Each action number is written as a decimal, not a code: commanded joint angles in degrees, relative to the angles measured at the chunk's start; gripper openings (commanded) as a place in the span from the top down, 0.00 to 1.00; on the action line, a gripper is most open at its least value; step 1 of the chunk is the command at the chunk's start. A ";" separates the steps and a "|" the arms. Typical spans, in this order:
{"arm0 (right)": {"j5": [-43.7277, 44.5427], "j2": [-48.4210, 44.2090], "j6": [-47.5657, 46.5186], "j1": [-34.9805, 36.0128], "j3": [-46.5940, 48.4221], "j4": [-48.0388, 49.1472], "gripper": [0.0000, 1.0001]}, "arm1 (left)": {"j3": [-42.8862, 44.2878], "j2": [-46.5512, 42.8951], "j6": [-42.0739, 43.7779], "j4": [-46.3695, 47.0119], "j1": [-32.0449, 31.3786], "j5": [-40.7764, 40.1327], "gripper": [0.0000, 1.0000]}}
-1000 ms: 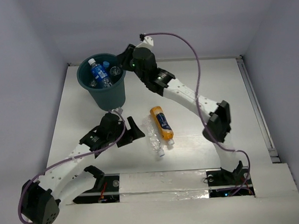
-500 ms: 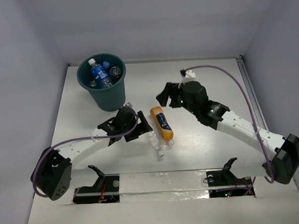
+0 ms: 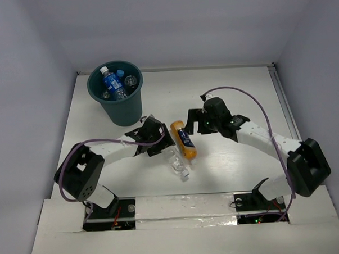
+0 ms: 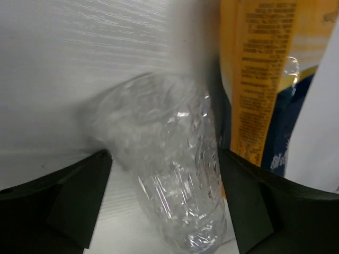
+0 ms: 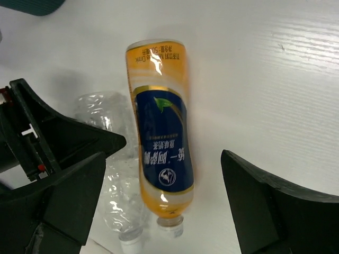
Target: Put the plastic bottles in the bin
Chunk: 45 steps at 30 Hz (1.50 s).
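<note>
Fingers (image 4: 74,206) of my left gripper (image 4: 164,211) stand wide apart and empty. The clear crinkled bottle (image 4: 169,174) lies on its side between them, and neither pad visibly presses it. Just outside my right-hand finger lies the orange bottle (image 4: 259,79), alongside the clear one. My right gripper (image 5: 164,196) is spread wide too and holds nothing; the orange bottle lies between its fingers, cap end nearest my wrist. Its dark blue label carries a green leaf and white Chinese characters; the small print is too fine to read. Bare table (image 3: 241,96) lies open beyond my right fingers. Past my left fingers stands the bin (image 3: 124,109), upright, with a blue-labelled bottle (image 3: 110,82) and some clear ones inside.
</note>
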 commanded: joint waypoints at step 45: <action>-5.59 1.97 -4.88 -0.28 17.95 -7.27 0.44 | 60.19 -3.23 40.37 -26.33 33.56 -33.30 0.65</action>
